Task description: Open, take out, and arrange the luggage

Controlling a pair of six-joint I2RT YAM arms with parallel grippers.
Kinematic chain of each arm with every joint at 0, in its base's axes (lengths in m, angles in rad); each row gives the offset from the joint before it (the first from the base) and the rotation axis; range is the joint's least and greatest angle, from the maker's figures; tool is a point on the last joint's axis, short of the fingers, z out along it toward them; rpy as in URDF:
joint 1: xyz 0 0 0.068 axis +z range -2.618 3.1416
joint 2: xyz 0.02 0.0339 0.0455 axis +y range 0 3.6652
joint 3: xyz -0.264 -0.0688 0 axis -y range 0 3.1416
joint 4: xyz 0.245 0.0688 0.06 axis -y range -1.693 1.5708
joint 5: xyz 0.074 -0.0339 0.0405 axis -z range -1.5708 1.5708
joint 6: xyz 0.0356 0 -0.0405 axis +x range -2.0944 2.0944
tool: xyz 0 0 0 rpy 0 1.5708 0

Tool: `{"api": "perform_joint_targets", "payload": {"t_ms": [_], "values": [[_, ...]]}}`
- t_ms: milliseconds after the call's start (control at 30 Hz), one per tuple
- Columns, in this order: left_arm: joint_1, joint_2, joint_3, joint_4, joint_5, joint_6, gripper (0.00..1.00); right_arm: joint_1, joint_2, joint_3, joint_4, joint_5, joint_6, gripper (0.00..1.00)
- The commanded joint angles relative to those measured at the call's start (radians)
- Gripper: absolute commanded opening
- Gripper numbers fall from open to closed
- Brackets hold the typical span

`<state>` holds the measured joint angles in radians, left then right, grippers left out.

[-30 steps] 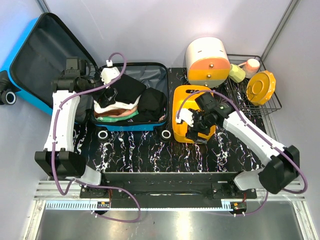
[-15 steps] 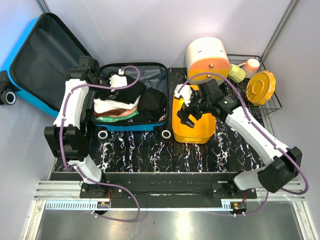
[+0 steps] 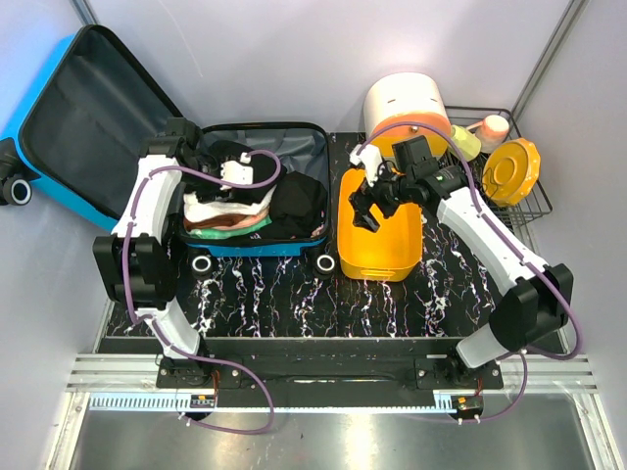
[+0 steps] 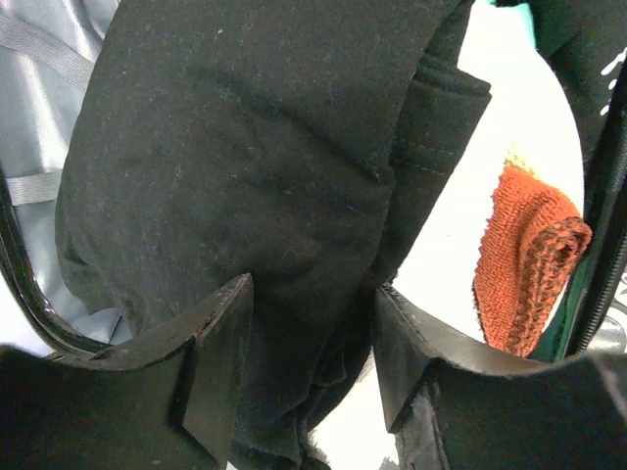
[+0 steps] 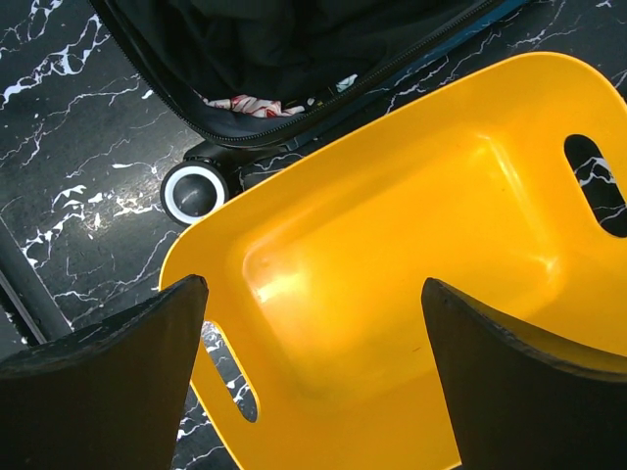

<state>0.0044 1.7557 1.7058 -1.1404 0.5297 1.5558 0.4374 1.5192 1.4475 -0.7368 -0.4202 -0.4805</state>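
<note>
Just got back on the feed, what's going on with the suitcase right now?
The luggage lies open on the table, its lid leaning back to the left, with folded clothes piled inside. The left gripper is down in it, fingers apart over a black garment. The right gripper hangs open over the yellow basin beside the case, holding nothing. What shows of the basin is empty.

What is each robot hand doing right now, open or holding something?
Left gripper: partly open, at the black garment in the luggage, not holding it.
Right gripper: open, empty, above the yellow basin.
</note>
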Motion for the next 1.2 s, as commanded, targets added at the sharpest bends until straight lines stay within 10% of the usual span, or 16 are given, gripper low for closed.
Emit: {"api": "perform_joint_targets", "payload": {"t_ms": [0,500,1167], "values": [[0.0,0.021,0.009,0.062,0.006,0.027,0.53,-0.003,0.029,0.056,0.028,-0.057,0.034,0.99],[0.002,0.036,0.175,0.076,0.076,-0.157,0.0,-0.005,0.084,0.125,0.03,-0.06,0.048,0.98],[0.0,-0.064,0.414,0.188,-0.017,-0.618,0.0,-0.005,0.237,0.303,0.12,-0.134,0.095,0.98]]}}
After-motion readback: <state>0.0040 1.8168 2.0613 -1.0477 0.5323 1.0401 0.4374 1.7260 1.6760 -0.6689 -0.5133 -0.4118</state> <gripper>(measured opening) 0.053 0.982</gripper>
